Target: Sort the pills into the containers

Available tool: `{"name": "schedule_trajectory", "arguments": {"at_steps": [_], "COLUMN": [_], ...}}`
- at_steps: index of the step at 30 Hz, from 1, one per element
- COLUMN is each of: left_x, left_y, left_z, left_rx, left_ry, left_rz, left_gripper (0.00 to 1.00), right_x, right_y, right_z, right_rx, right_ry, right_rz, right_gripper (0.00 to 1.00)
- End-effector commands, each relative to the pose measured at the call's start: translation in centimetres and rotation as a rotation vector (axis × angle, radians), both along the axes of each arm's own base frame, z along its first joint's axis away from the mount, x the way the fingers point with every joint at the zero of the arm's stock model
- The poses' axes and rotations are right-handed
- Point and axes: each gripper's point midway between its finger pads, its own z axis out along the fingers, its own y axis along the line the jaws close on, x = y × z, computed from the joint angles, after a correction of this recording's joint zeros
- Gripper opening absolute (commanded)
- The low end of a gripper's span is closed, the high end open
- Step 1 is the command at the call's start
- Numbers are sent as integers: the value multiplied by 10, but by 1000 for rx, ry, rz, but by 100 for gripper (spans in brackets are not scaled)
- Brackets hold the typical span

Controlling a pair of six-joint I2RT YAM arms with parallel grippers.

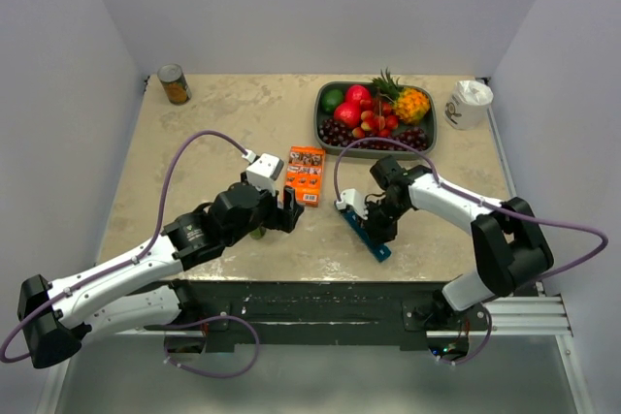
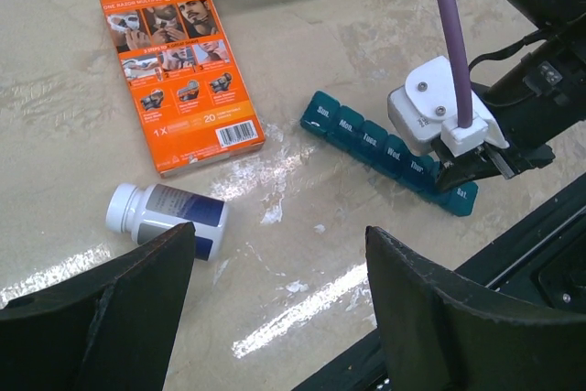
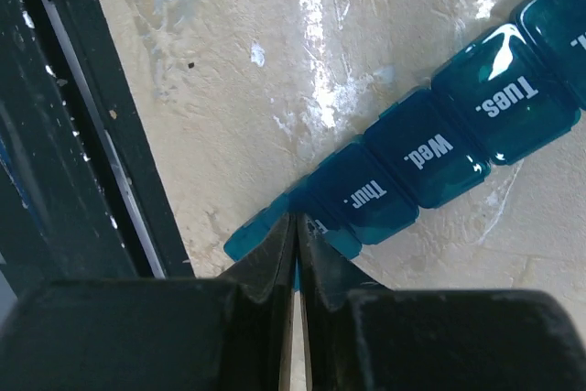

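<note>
The containers, a teal strip (image 1: 366,231) (image 2: 362,136) (image 3: 430,148) with weekday lids all closed, lie diagonally near the table's front edge. My right gripper (image 1: 377,224) (image 2: 469,171) (image 3: 295,222) is shut, its tips pressed onto the strip's near end beside the "Thur." lid; a thin teal sliver shows between them. A white pill bottle (image 2: 165,217) with a blue label lies on its side, capped. My left gripper (image 1: 287,212) (image 2: 279,237) hovers open above the bottle, nothing between its fingers. No loose pills are in view.
An orange razor box (image 1: 305,175) (image 2: 179,75) lies flat behind the bottle. The grey fruit tray (image 1: 321,121) stands at the back right, with a white cup (image 1: 469,104) beside it and a tin can (image 1: 175,84) at the back left. The black front rail (image 3: 82,135) runs close to the strip.
</note>
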Motion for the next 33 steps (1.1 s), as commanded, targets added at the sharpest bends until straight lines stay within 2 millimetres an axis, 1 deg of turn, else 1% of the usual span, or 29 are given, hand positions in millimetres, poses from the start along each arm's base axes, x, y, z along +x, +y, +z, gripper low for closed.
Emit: {"name": "schedule_trajectory", "arguments": {"at_steps": [1,4,5,6,7,8,9,10,11,12,14,16,17,18,19,20,21,22,23,26,28,30,33], "left_x": [4,4,4,4,4,4,4,5,5,5,5,5,5,5,6,6,5,6,6,5,5,4,3], "left_y": [-4,-5,-5,-5,-4,-4,-3,-3,-2,-1,0,2,3,5,8,10,13,16,19,26,29,31,33], "left_z": [10,10,10,11,11,12,13,14,16,16,16,15,16,16,17,20,20,22,25,30,29,28,27], "left_rx": [-40,-41,-39,-40,-37,-38,-37,-38,-39,-40,-38,-32,-33,-28,-23,-28,-23,-21,-27,-29,-25,-24,-19], "left_ry": [-31,-30,-31,-33,-33,-36,-37,-41,-44,-46,-48,-48,-50,-50,-56,-62,-65,-72,-81,-93,-92,-92,-91], "left_rz": [-1,-4,-5,-5,-5,-4,-1,1,4,7,12,19,24,27,37,43,49,64,70,90,97,102,103], "left_gripper": [79,79,79,79,79,79,79,79,79,79,79,79,79,79,80,80,80,80,80,80,80,80,80], "right_x": [4,9,8,13,15,13,20,21,24,27,35,34,44,41,43,46,46,44,44,45,44,44,42], "right_y": [-18,-7,-7,1,4,6,11,14,16,17,16,12,9,6,4,4,1,4,5,9,12,12,16], "right_z": [-31,-14,-6,6,15,28,41,50,57,63,64,53,48,40,34,30,25,21,20,16,13,5,-5], "right_rx": [-115,-58,-47,-12,9,29,54,74,87,95,77,40,7,-23,-52,-88,-121,-133,-135,-144,-157,-188,-211], "right_ry": [-16,-39,-40,-55,-66,-79,-109,-122,-148,-165,-195,-195,-240,-225,-233,-267,-284,-281,-278,-269,-263,-257,-234], "right_rz": [13,18,18,22,23,22,18,15,7,-31,-100,-145,-181,-229,-249,-268,-279,-268,-268,-265,-251,-246,-231], "right_gripper": [8,9,9,10,11,15,20,27,45,54,71,77,82,84,86,91,91,92,93,94,94,93,84]}}
